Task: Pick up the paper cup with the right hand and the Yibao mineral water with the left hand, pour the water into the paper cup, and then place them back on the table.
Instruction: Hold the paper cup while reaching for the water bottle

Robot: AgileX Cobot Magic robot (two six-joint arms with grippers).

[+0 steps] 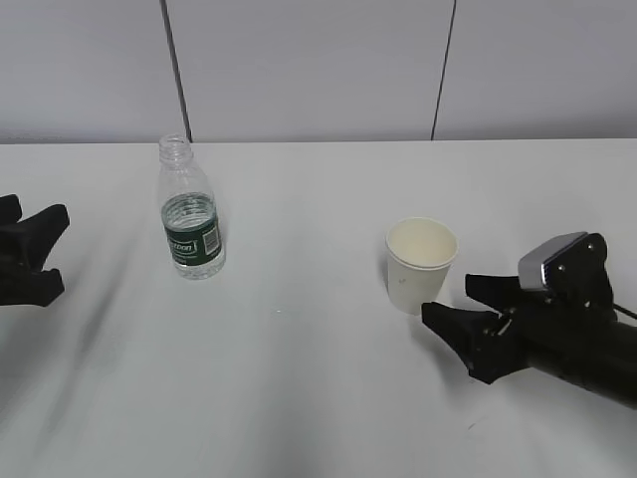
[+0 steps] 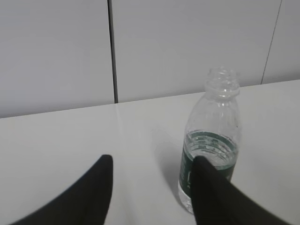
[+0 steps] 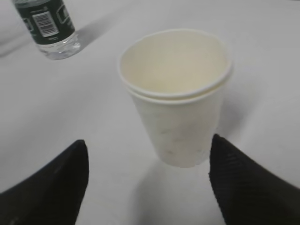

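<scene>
The paper cup (image 1: pixel 420 264) stands upright and empty right of centre on the white table (image 1: pixel 299 378). In the right wrist view the cup (image 3: pixel 176 98) sits just ahead of my open right gripper (image 3: pixel 147 154), apart from both fingers. In the exterior view the right gripper (image 1: pixel 453 299) is just right of the cup. The Yibao mineral water bottle (image 1: pixel 189 211) stands capless at the left. My left gripper (image 1: pixel 50 249) is open and empty at the left edge. In the left wrist view the bottle (image 2: pixel 211 150) stands ahead, behind the right finger of the left gripper (image 2: pixel 152 161).
A grey panelled wall (image 1: pixel 318 70) runs behind the table's far edge. The bottle's base also shows at the top left of the right wrist view (image 3: pixel 47 23).
</scene>
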